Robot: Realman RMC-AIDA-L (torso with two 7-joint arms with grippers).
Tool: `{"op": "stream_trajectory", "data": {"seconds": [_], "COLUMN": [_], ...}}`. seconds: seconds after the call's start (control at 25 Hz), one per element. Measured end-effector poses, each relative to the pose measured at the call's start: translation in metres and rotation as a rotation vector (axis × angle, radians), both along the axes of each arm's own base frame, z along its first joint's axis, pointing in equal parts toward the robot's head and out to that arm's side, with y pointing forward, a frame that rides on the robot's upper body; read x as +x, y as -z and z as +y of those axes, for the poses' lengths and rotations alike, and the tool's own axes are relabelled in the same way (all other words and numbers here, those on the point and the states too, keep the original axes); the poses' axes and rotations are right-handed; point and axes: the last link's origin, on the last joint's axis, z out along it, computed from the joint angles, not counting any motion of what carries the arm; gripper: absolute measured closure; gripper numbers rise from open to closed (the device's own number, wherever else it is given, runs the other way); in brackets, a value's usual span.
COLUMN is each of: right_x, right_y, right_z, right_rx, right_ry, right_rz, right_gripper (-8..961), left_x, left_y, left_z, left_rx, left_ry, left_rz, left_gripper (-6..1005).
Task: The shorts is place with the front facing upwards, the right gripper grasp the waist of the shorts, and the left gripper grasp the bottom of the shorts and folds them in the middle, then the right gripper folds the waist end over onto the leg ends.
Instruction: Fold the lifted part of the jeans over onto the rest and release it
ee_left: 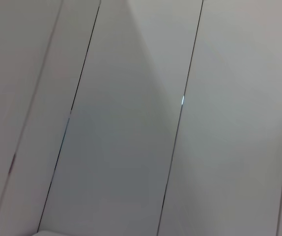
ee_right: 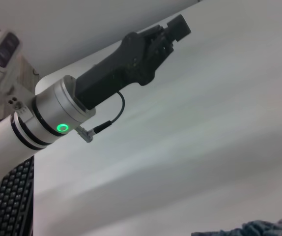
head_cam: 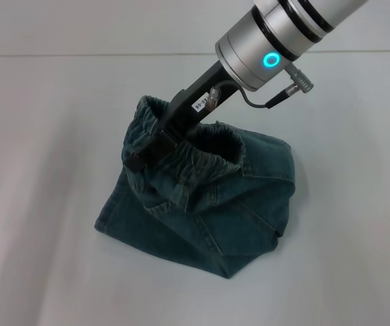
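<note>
Denim's the story here. Starting far left: the left gripper is out of the head view altogether. The right wrist cam catches it parked high, well away from the cloth, holding nothing; its fingers are shut. The left wrist cam shows only pale panels, no cloth.

Moving in: bare table, then the shorts mid-table in a narrow bundle, which looks like the lengthwise fold is done, so step one's banked imo.

At the bundle's upper left, the right gripper is opening at the waist of the shorts. Its jaws are releasing the puckered elastic band up off the table, and the band gapes open like a bag mouth. The rest of the denim drapes down onto the table below.

Right side: arm w/ glowing ring runs off to the upper right.

Left to do: finish letting go and get the waist end lying on the leg ends. The hems themselves aren't clear from here; prob tucked along the near edge. Call it past halfway, final fold under way.
</note>
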Motion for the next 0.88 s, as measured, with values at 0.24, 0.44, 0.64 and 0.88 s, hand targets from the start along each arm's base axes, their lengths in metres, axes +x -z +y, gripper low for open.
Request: {"op": "stream_trajectory", "data": {"seconds": [0.24,0.44,0.64,0.88], "right_x": [-0.005,-0.013,-0.023,-0.019], "right_y": [-0.004,-0.01,-0.012,-0.011], "right_z": [0.0,0.0,-0.004,-0.007], "right_rx": [-0.016,-0.029,-0.029,-0.049], "right_ry": [0.0,-0.012,-0.044,-0.036], "right_rz": [-0.021,-0.115,-0.202,-0.221], "right_gripper": [340,178,145,144], "left_x": [0.0,0.001,0.001,0.0], "left_y": [0.002,0.002,0.002,0.003], "left_z": [0.0,0.0,0.0,0.0], "left_rx": [-0.009,-0.007,-0.011,-0.016], "left_ry": [-0.002,0.007,0.007,0.0], "left_rz": [-0.001,-0.004,-0.016,-0.015], "left_gripper": [997,996,994,993]}}
